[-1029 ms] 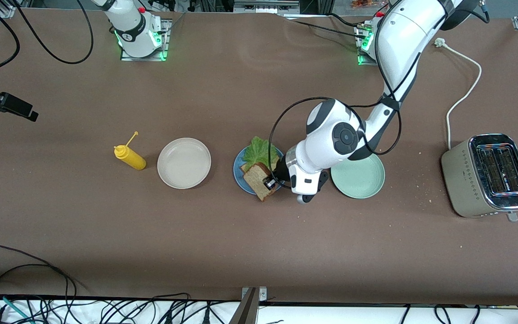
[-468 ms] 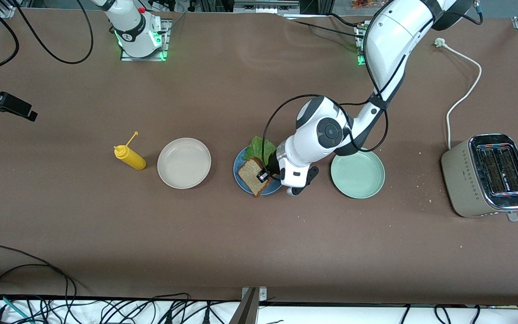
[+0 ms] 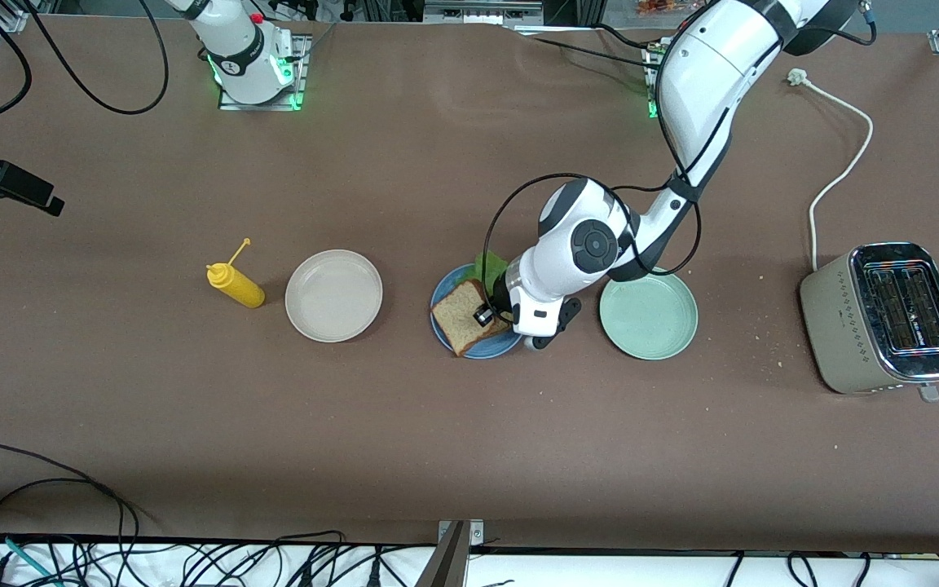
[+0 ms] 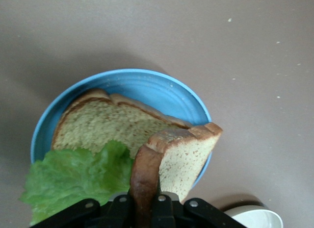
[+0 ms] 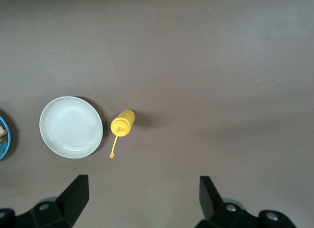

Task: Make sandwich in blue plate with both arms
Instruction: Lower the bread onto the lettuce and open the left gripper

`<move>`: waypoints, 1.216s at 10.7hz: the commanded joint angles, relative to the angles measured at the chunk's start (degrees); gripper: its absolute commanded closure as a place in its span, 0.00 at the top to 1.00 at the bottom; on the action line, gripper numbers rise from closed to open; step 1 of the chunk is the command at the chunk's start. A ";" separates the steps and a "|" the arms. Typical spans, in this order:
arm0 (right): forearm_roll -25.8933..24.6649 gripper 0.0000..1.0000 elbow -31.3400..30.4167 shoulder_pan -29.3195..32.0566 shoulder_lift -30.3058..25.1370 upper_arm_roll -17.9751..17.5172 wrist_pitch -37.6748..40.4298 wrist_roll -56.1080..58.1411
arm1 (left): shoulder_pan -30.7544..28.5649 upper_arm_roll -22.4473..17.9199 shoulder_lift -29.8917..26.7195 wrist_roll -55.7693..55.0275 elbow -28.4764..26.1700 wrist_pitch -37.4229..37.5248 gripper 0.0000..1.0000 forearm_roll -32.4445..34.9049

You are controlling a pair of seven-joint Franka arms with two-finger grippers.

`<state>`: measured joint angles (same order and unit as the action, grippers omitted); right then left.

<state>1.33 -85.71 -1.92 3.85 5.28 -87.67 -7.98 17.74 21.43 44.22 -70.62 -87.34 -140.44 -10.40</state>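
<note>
Left wrist view: the top bread slice point(image 4: 184, 157) is held clamped by its crust in the shut left gripper point(image 4: 145, 208), tilted over the lettuce point(image 4: 73, 176) and lower slice point(image 4: 105, 127) on the blue plate point(image 4: 162, 93) at frame centre, while the right gripper point(image 5: 142, 201) is kept wide open and empty, waiting high over the table.

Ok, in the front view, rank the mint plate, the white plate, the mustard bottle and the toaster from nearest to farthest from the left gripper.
The left gripper is over the blue plate, shut on a bread slice.
1. Mint plate, beside the blue plate toward the left arm's end.
2. White plate, toward the right arm's end.
3. Mustard bottle, past the white plate.
4. Toaster, at the left arm's end.
</note>
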 commanded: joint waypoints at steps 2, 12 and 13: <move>-0.89 1.00 0.99 -0.27 -0.25 -0.71 1.09 -0.37 | -0.34 -1.03 -1.06 -1.10 -1.60 4.47 0.04 1.34; -0.36 1.00 0.99 -0.27 -1.03 -0.88 1.01 -0.54 | -1.22 -4.29 -2.73 -0.75 -0.99 16.58 1.00 3.87; -0.36 1.00 0.99 -0.27 -1.04 -0.88 1.01 -0.63 | -2.00 -4.38 -3.43 -0.75 -0.90 18.17 1.00 4.33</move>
<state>1.32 -85.52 -1.95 3.44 4.54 -87.66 -7.99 16.60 17.41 43.46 -70.63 -87.84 -126.98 -8.81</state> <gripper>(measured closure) 0.000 0.000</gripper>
